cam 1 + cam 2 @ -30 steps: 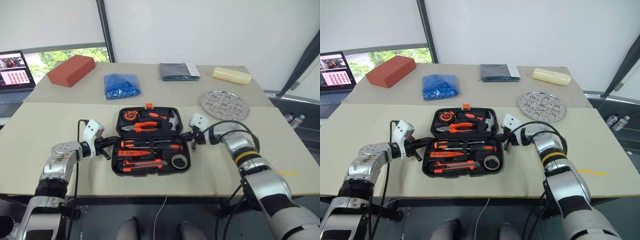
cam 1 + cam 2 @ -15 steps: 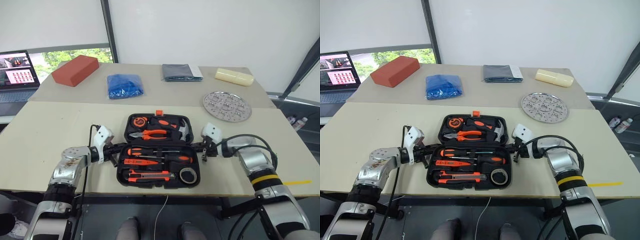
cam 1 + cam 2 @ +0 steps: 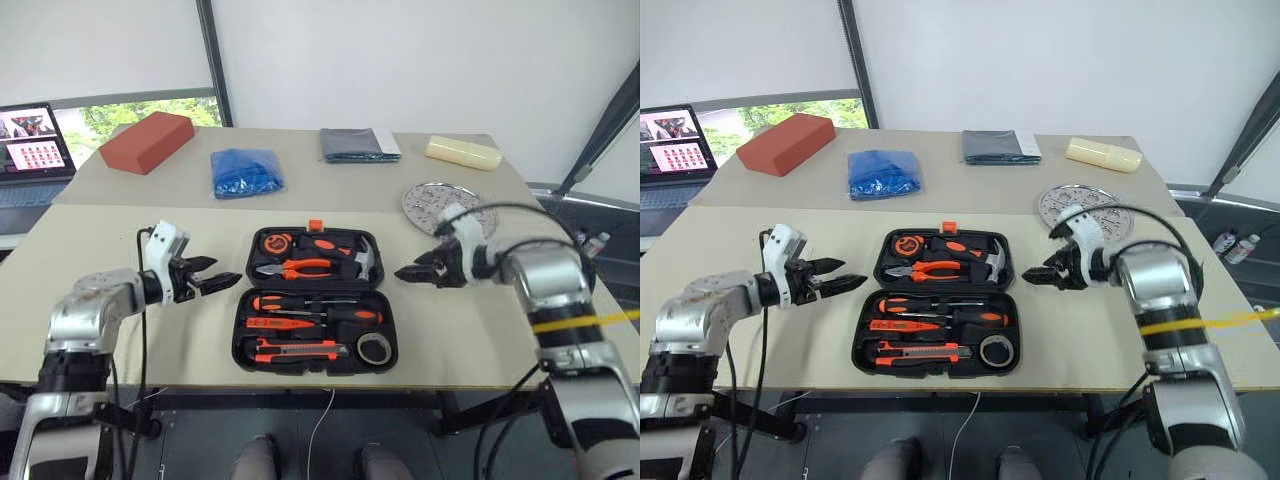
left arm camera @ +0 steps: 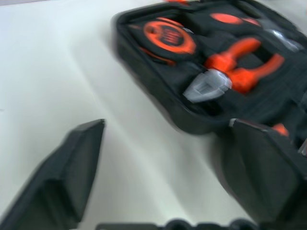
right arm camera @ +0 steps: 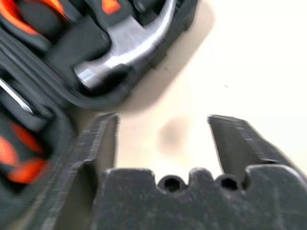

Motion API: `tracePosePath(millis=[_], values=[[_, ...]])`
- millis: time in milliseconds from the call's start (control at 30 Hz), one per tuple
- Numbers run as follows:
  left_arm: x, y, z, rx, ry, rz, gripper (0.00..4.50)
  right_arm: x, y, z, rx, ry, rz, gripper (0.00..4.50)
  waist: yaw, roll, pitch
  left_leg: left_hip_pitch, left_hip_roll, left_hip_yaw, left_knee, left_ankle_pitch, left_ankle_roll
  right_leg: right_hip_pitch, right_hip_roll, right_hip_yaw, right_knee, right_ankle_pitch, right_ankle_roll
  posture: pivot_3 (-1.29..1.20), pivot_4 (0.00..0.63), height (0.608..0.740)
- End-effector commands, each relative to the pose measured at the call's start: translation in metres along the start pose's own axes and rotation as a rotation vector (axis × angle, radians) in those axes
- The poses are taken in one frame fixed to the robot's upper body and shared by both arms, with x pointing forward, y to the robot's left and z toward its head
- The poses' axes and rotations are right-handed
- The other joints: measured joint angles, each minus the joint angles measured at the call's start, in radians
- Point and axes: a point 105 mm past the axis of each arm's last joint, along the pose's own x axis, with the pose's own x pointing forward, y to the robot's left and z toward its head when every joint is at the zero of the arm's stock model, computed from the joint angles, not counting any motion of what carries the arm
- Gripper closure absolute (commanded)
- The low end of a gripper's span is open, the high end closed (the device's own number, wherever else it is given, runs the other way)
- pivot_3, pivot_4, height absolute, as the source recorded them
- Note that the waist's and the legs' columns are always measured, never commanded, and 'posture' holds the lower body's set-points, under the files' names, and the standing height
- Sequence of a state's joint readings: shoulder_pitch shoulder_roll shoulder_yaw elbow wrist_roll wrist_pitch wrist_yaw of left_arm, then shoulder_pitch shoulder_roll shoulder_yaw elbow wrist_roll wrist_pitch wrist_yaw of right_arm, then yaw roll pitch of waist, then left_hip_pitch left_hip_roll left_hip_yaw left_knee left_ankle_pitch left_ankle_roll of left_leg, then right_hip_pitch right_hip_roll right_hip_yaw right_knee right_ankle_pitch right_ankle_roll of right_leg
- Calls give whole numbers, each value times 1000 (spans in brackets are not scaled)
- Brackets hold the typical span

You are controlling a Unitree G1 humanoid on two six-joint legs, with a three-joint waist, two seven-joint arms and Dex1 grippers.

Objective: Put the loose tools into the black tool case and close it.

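Note:
The black tool case [image 3: 237, 348] lies open in the middle of the table, its orange latch [image 3: 315, 225] on the far edge. In its near half sit two orange-and-black screwdrivers [image 3: 300, 302], a thin orange tester screwdriver [image 3: 272, 322], the utility knife [image 3: 295, 348] and the dark tape roll [image 3: 373, 348]. My left gripper [image 3: 215, 278] hovers open just left of the case, pointing at it. My right gripper [image 3: 408, 272] hovers open just right of it. Neither touches the case or holds anything. The left wrist view has both fingers [image 4: 72, 167] spread wide; so does the right wrist view [image 5: 98, 143].
The case's far half holds a tape measure [image 4: 168, 36], pliers [image 3: 300, 268] and a hammer [image 5: 129, 52]. At the back lie a red brick [image 3: 145, 140], a blue bag [image 3: 245, 170], a dark folded cloth [image 3: 358, 143], a yellow block [image 3: 462, 151] and a perforated metal plate [image 3: 432, 198]. A laptop [image 3: 30, 140] stands far left.
Both grippers were shut against the case's two sides; now both are open and raised. The case stays open.

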State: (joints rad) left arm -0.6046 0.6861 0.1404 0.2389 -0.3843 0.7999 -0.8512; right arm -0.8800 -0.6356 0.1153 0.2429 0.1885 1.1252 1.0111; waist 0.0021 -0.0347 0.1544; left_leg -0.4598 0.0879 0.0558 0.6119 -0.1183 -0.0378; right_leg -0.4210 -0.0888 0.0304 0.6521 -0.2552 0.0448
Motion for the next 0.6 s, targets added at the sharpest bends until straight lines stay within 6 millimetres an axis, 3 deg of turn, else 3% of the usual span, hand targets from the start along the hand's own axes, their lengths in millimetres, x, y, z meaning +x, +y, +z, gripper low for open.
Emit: tracePosePath(millis=[33, 300, 433, 533, 600], values=[[16, -12, 20, -121, 7, -3, 0, 10, 10, 11, 95, 34, 52, 65, 2, -1, 0, 0, 0, 0, 1, 0, 0, 0, 0, 0, 0, 0, 0, 0, 150, 740], [36, -11, 10, -127, 119, 30, 0, 38, 3, 29, 181, 29, 11, 65, -14, -1, 1, 0, -1, -1, 0, 0, 1, -2, 0, 1, 3, 0, 1, 0, 150, 740], [43, -7, 7, -106, 152, 41, 0, 46, -5, 22, 147, 71, -35, 65, -16, -1, 1, -1, -1, -1, -1, 0, 1, -2, 0, 1, 4, 0, 1, 0, 150, 740], [47, -4, 11, -114, 137, 47, 681, 49, -9, 21, 160, 72, -54, 792, -16, -1, 1, -1, -2, -1, 0, 0, 1, -2, 0, 1, 4, 0, 1, 0, 150, 740], [51, -4, 10, -115, 138, 47, 1506, 52, -13, 20, 173, 73, -83, 1507, -16, -1, 1, -1, -2, -1, 0, 0, 1, -2, 0, 1, 4, 0, 1, 0, 150, 740]])
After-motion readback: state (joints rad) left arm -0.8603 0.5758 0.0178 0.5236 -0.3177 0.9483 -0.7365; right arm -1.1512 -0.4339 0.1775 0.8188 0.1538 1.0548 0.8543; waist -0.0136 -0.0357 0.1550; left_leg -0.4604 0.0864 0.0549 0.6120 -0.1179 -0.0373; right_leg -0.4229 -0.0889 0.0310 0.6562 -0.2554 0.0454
